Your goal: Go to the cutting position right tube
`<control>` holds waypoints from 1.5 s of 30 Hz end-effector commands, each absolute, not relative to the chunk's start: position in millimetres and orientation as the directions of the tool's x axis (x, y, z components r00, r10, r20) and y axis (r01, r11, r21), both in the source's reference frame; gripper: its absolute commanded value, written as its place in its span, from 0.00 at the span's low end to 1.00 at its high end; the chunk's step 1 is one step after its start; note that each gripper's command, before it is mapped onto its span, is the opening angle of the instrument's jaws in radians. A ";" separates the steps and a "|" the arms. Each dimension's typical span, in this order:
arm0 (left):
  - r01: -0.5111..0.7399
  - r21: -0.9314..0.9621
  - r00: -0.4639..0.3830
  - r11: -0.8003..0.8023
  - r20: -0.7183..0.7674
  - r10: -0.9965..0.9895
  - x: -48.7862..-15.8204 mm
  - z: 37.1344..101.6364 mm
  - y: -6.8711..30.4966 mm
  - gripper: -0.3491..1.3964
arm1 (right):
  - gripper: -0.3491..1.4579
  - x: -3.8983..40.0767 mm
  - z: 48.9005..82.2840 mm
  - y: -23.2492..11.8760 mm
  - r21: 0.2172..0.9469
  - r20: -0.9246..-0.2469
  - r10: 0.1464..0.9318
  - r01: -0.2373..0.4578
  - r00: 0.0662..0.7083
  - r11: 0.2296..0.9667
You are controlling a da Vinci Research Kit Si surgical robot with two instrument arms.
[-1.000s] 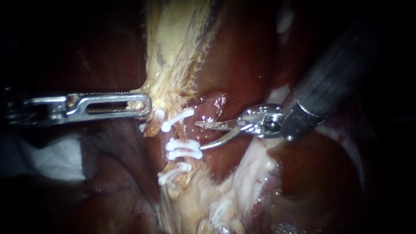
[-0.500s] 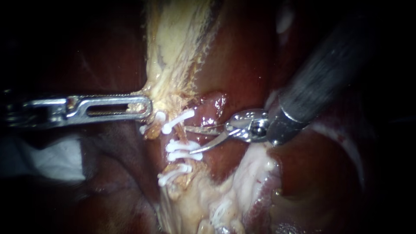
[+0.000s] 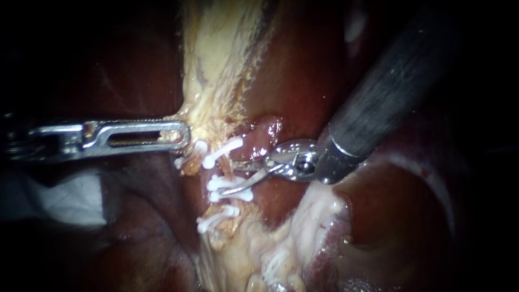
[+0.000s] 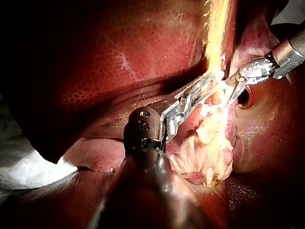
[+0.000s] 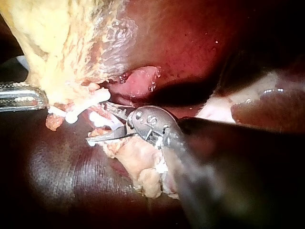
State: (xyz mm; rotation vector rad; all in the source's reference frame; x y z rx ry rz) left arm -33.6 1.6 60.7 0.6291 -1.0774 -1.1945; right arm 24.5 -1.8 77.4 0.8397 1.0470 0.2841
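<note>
Right end effector: the right instrument (image 3: 228,177) ends in two curved blades. They stand apart in a narrow V and grip nothing.
Blade placement: the upper blade tip lies just below the upper clip (image 3: 221,151). The lower blade lies across the middle clips (image 3: 230,185), touching or just over them; I cannot tell which.
Task's thing: the tube (image 3: 231,168) is a thin tan strand running between the upper clip and the middle clips, and it sits inside the open V. The other clipped tube is already cut, with one stump by the left jaws and one below, so I take this one to be the right tube.
Further clip: a lower clip (image 3: 216,217) sits on the stump of the other, already cut tube, clear of the blades.
Left end effector: the left instrument (image 3: 181,135) has its slotted jaws closed on the edge of the pale yellow tissue (image 3: 216,70), holding it just beside the upper clip.
Surroundings: dark red liver (image 3: 303,70) lies behind and to both sides.
Progress (judgement): the approach looks nearly done, since the blades already bracket the tube between clips.
Left to do (judgement): advance the blades left, farther past the tube. The tube looks uncut.
</note>
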 end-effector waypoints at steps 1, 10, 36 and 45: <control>0.420 0.858 -0.002 0.294 0.325 -0.946 -33.6 60.8 1.7 0.00 | 0.90 24.6 77.3 -1.9 0.728 -0.648 0.580 0.178 0.493 0.662; 0.418 0.859 0.000 0.295 0.325 -0.946 -33.2 61.4 2.1 0.00 | 0.90 25.1 75.8 -2.4 0.735 -0.653 0.593 0.208 0.471 0.645; 0.419 0.858 -0.001 0.296 0.326 -0.945 -33.5 61.7 2.1 0.00 | 0.90 29.5 76.5 -3.8 0.731 -0.668 0.600 0.236 0.439 0.640; 0.419 0.858 -0.001 0.296 0.326 -0.945 -33.5 61.7 2.1 0.00 | 0.90 29.9 76.6 -3.9 0.731 -0.669 0.603 0.236 0.434 0.641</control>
